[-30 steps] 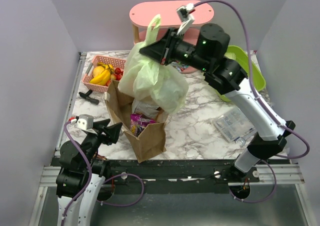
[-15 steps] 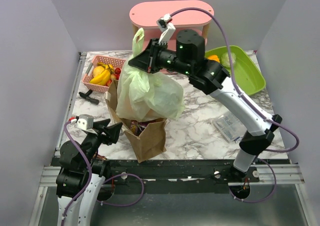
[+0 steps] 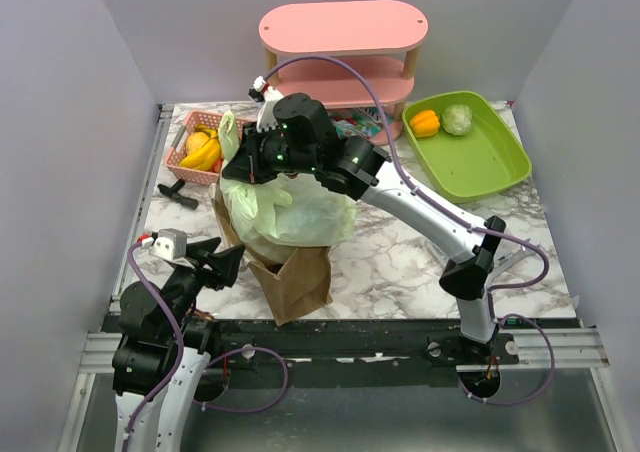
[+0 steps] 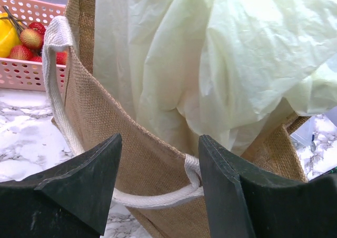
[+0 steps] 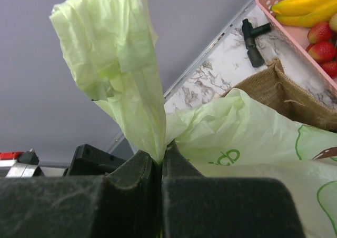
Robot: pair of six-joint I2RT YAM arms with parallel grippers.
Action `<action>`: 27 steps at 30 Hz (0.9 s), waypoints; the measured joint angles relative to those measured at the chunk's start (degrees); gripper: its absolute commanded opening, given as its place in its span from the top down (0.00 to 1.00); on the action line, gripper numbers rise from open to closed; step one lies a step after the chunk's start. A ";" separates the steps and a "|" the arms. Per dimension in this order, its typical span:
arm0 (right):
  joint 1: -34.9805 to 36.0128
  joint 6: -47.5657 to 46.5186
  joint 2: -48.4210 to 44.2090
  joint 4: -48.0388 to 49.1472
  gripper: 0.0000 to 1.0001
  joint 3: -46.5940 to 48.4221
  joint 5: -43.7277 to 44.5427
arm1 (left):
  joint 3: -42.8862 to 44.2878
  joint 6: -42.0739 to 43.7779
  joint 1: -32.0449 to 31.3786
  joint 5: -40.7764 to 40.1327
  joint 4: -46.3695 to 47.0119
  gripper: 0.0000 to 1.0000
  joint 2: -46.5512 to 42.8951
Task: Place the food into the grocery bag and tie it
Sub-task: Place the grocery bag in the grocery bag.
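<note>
Pale-green film of the grocery bag (image 3: 300, 207) now sits lower than 1 s ago, slumped over the mouth of the brown burlap bag (image 3: 300, 282) at the front-left of the counter (image 3: 400, 252). In that 1 s the right arm has swung from the back of the counter toward the left and dropped, carrying the bag with it. The purple pack that showed in the burlap opening is now covered.

- State of the right end effector (image 5: 160, 161): fingers pressed together on 1 gathered handle (image 5: 121, 64), which stands above the grip as a twisted strip.
- State of the left end effector (image 4: 158, 143): 2 fingers apart, holding nothing, facing the burlap wall just ahead.

Judgement: drawing the handle across and down suits the tying stage rather than loading. The film hides any food inside the bag. An orange pepper (image 3: 425, 122) lies in the green tray (image 3: 500, 162), so loading may be incomplete. No second handle can be identified. A knot needs one, and the left arm is placed to take it.
</note>
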 measured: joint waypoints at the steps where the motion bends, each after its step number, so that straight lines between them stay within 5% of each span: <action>1: 0.13 -0.04 0.74 0.00 0.99 0.61 -0.02 | 0.00 0.00 0.00 0.00 0.00 0.38 0.00; 13: 1.46 -2.71 6.60 -1.81 0.99 2.10 5.60 | 0.00 0.00 0.04 0.00 0.00 0.38 -0.02; 22: 1.57 -8.94 0.76 -3.19 0.99 -16.22 23.69 | 0.00 0.00 0.04 0.00 0.02 0.38 -0.02; 27: 1.42 -9.64 0.72 -3.91 0.99 -18.05 26.12 | 0.00 0.00 0.04 0.00 0.02 0.38 -0.02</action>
